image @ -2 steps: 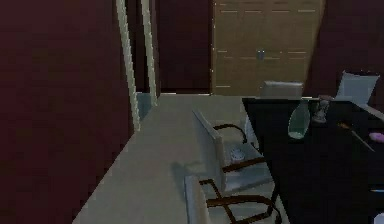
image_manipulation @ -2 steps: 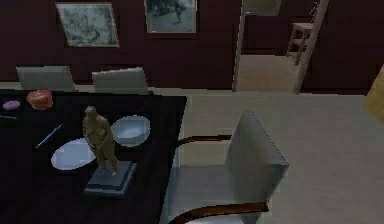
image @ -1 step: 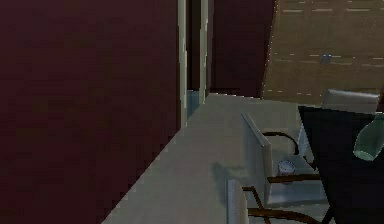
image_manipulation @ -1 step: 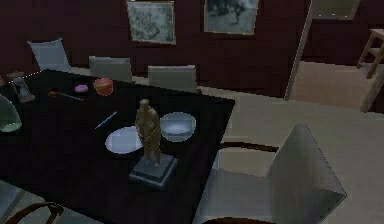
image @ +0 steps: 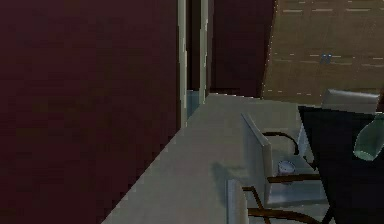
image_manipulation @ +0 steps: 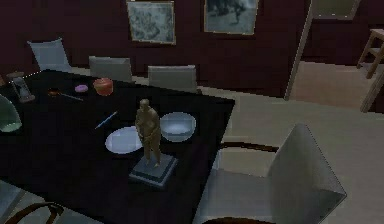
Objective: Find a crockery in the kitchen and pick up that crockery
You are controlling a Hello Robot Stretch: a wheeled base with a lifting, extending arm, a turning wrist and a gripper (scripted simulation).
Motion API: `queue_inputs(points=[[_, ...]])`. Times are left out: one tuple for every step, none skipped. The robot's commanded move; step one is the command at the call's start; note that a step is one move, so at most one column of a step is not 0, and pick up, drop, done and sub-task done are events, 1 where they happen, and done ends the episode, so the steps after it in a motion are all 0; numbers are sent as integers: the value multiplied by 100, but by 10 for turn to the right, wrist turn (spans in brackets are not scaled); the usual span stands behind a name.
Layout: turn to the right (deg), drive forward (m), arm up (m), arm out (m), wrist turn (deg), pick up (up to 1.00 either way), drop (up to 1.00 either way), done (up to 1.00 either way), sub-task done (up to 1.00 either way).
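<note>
– Dark red walls (image_manipulation: 270,60) with two framed pictures (image_manipulation: 150,20) enclose the room. A black table (image_manipulation: 60,150) takes the 9 o'clock half of the arm side view. Status of the search step?
– Judged complete. Crockery lies on the table: a white bowl (image_manipulation: 178,125) at 2 o'clock of a gold statue (image_manipulation: 150,135), and a white plate (image_manipulation: 125,140) at the statue's 9 o'clock, just beside it. An orange pot (image_manipulation: 104,86) stands farther off at 11 o'clock.
– Pick-up step?
– Not yet done. Bowl and plate both rest on the tabletop. State of the gripper: cannot tell.
– Surface and surroundings?
– Tabletop flat and matte. Grey chairs (image_manipulation: 290,180) ring it, one at 4 o'clock of the bowl. In the forward view, the table's corner (image: 340,170) sits at 3 o'clock, a doorway (image: 197,60) at 12 o'clock, and pale floor (image: 200,140) lies between.
– Remaining work?
– Probably approach, grasp and lift. The statue is the nearest obstacle.
</note>
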Motion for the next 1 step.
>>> queue_inputs(points=[[0, 0, 38, 0, 0, 0, 0, 0, 0]])
